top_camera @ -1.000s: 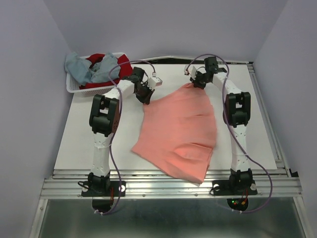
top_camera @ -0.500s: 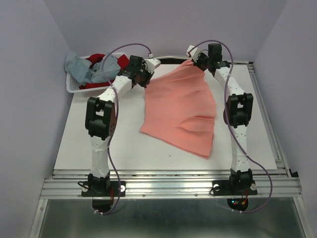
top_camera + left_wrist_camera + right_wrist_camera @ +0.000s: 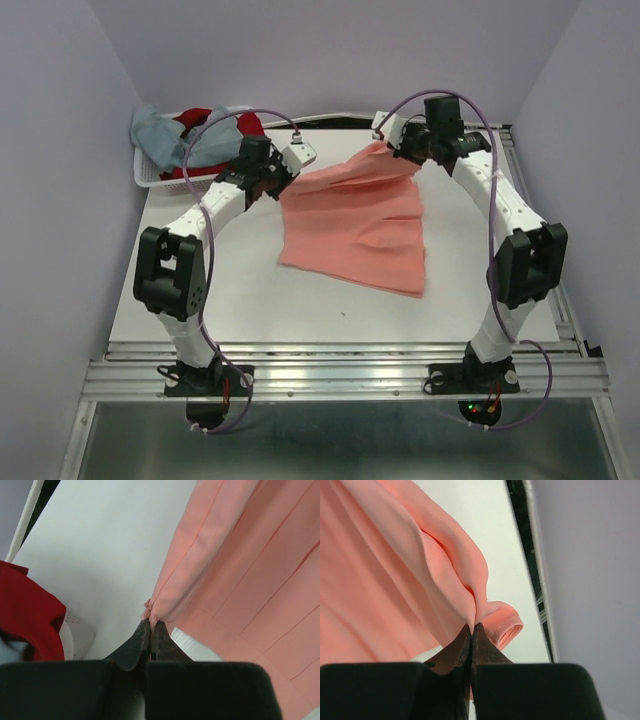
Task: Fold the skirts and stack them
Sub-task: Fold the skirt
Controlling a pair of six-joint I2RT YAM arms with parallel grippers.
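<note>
Light and limp, the salmon-pink skirt (image 3: 355, 225) draped toward twelve o'clock on the surface (image 3: 200, 290), its far corners, likely the best holds, pinched tight by the left end effector (image 3: 150, 626) and right end effector (image 3: 472, 628).

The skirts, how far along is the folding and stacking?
Nothing is folded or stacked yet. In hand: left pincer and right pincer are each shut on a far corner of the pink skirt, its near part on the table. Left: the red skirt and blue-grey skirt sit in the basket.
</note>
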